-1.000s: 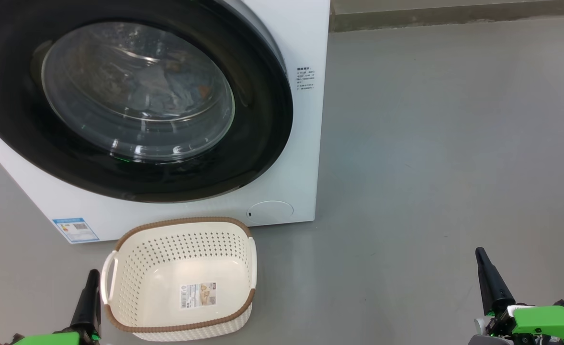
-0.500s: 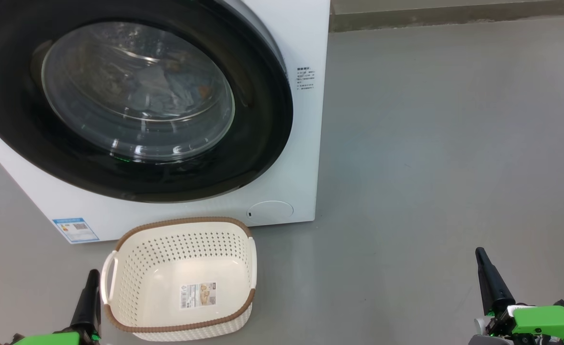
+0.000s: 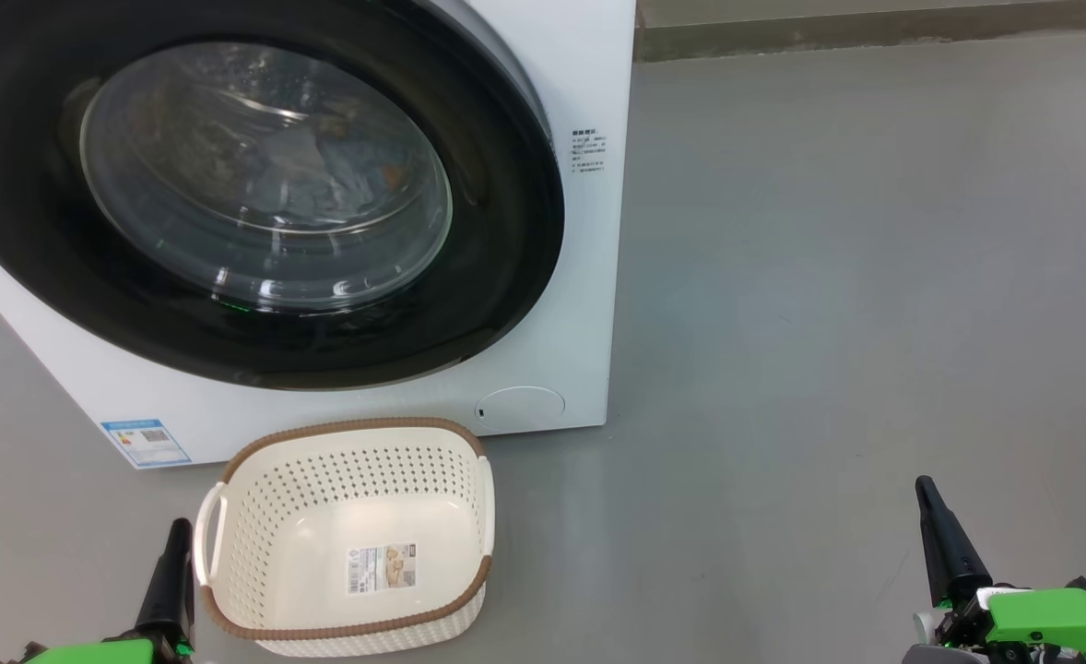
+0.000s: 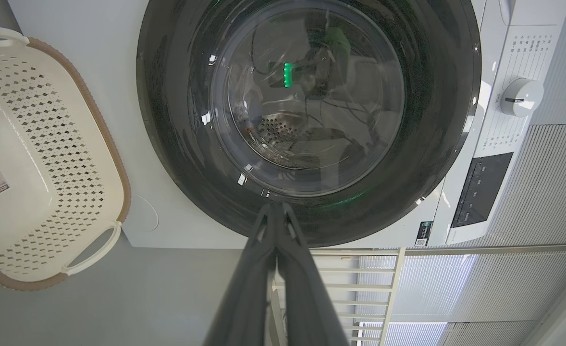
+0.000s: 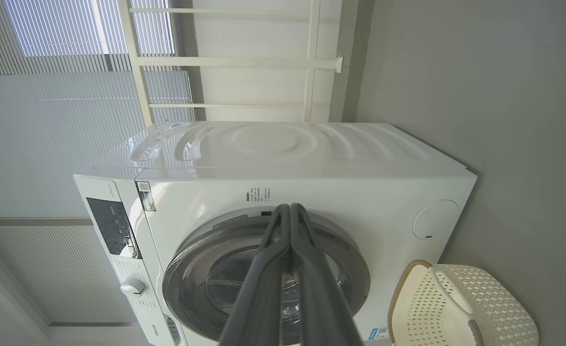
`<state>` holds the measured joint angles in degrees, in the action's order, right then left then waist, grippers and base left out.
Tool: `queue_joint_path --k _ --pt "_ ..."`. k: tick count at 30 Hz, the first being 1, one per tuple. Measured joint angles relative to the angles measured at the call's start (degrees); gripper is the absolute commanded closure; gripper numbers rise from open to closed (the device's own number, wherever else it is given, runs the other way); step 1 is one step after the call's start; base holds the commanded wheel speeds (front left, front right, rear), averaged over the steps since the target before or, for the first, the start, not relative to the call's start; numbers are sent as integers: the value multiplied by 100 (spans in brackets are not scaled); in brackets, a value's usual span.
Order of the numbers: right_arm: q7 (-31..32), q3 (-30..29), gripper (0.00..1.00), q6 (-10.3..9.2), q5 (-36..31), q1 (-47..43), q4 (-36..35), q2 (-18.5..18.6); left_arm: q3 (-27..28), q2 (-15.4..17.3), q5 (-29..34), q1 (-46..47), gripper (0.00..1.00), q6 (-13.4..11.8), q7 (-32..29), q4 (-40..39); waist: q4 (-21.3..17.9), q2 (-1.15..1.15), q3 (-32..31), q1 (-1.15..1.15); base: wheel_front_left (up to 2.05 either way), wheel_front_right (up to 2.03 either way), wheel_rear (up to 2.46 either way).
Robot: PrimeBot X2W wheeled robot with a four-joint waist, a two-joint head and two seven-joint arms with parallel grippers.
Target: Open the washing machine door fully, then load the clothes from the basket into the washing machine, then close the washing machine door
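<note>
Washing machine door sits closed against the white washing machine in the head view, as far as we can judge. Through its glass bowl we make out the clothes, pale blue with an orange speck, lying inside. On the grey floor just in front of the machine stands the basket, bare down to the label on its bottom. Our left gripper rises at the lower left just beside the basket, and our right gripper at the lower right stands well apart from everything. Both have their fingers pressed together and hold nothing. In the left wrist view the left gripper, fingers together, aims toward the lower rim of the washing machine door, with the basket beside the machine. In the right wrist view the door's rim lies flush with the machine's front behind the closed, empty right gripper. We judge that opening, loading and closing are all done, and nothing is left except perhaps confirming that the latch has caught.
</note>
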<state>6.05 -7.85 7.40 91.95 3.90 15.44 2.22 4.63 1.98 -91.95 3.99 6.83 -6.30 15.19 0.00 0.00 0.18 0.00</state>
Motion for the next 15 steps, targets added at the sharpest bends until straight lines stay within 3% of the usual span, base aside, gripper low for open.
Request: queue_joint_path --k 15 --pt "0 0 100 0 0 0 0 0 0 0 0 0 100 0 0 0 0 0 0 0 0 0 0"
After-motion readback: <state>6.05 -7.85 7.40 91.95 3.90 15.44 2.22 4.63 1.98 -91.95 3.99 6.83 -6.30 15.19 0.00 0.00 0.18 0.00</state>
